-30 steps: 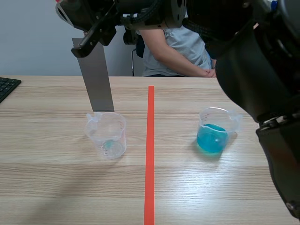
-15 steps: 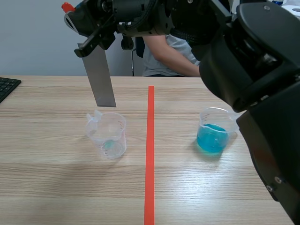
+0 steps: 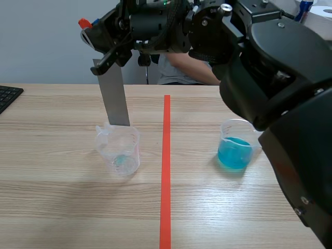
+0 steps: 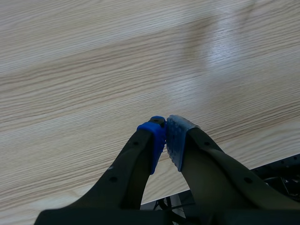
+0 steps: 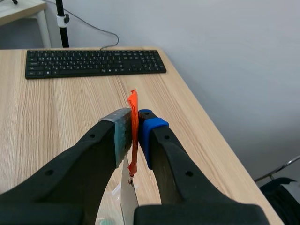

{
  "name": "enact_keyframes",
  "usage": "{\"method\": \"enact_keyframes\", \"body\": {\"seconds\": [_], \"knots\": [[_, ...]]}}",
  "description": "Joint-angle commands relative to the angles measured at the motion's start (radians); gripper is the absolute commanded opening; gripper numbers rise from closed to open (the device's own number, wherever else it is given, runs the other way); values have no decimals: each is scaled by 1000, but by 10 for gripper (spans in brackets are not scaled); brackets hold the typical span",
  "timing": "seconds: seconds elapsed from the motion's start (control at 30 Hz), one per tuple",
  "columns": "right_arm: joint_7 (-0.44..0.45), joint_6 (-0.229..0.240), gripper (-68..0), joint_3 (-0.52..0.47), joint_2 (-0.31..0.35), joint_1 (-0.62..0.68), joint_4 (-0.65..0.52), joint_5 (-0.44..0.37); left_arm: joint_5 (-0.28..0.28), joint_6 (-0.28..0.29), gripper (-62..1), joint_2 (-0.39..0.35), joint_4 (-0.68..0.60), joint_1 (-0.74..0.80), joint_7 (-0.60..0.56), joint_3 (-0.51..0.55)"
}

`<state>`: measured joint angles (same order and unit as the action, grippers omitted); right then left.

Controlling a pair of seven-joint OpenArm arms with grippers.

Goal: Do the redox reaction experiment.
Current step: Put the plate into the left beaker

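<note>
Here, a wood-grain table bears the blue beaker; grey wall behind.

**Scene view.** The right arm is shown reaching across from 3 o'clock toward 10 o'clock, above the counter. A grey metal strip is held at its upper end by the right pincer and hangs nearly upright. Its lower end is seen at the far rim of a clear beaker; whether it dips inside cannot be told. A second beaker, part filled with blue liquid, is placed at 3 o'clock of the red tape line, the clear beaker at 9 o'clock. A keyboard is cut off at the counter's 9 o'clock edge. A seated person is partly hidden at 12 o'clock.
</note>
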<state>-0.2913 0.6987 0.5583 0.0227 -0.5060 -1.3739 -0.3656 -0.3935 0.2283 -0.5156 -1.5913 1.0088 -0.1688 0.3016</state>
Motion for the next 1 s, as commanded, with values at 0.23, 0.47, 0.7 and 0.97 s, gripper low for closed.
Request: {"method": "enact_keyframes", "body": {"seconds": [0.23,0.47,0.7,0.97], "knots": [[38,-2,-660,31,-15,-26,16,5,-6,-1,-560,2,-10,8,-14,4],[107,-2,-660,32,-15,-26,97,52,-6,-1,-560,2,-10,8,-14,4],[204,-2,-660,32,-15,-26,190,128,-6,-1,-560,2,-10,8,-14,4],[282,-2,-660,32,-18,-24,257,217,-6,-1,-560,2,-10,8,-14,4]]}}
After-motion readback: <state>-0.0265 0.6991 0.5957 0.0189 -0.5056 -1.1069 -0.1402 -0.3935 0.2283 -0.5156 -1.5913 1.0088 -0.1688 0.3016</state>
